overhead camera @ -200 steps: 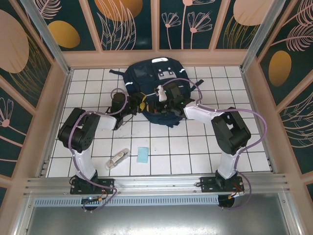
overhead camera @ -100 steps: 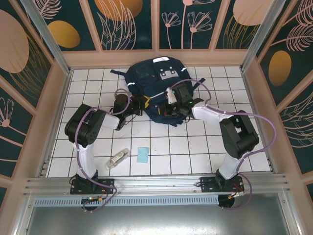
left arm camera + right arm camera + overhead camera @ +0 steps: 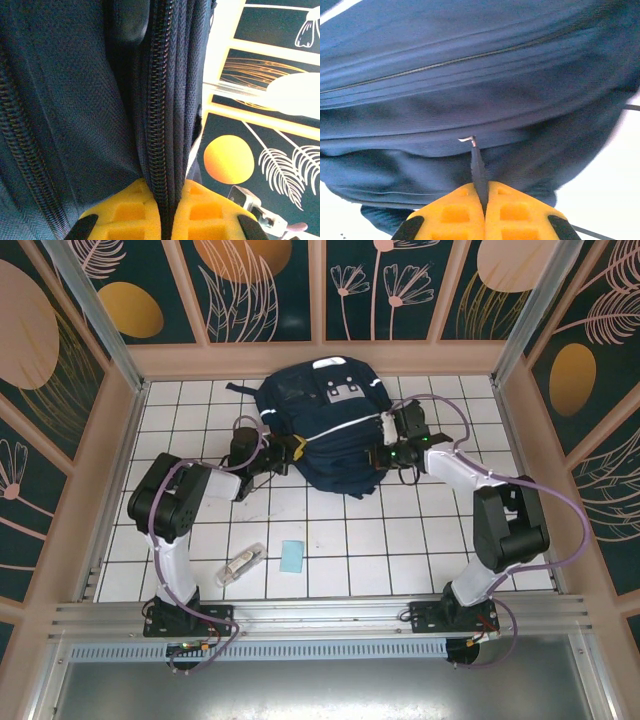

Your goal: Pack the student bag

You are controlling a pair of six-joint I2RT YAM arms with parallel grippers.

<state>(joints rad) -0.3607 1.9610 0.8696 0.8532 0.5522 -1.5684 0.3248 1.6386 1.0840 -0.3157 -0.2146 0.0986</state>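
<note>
Left pincer (image 3: 167, 202), yellow-padded: clamped on a zipped seam at the left flank of the large dark navy fabric student bag (image 3: 330, 445) with white stripes. Right pincer (image 3: 484, 197): nipping a slim dark zip pull (image 3: 477, 162) on the bag's right flank. Nearer than the bag: clear-wrapped packet (image 3: 241, 563), pale blue square card (image 3: 291, 556). Bag lies on the white tiled table (image 3: 330, 540), between both pincers.

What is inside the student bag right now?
The student bag shows only navy outer fabric; whatever is inside is covered. The right gripper pinches a zipper pull, the left gripper a zipper seam.
</note>
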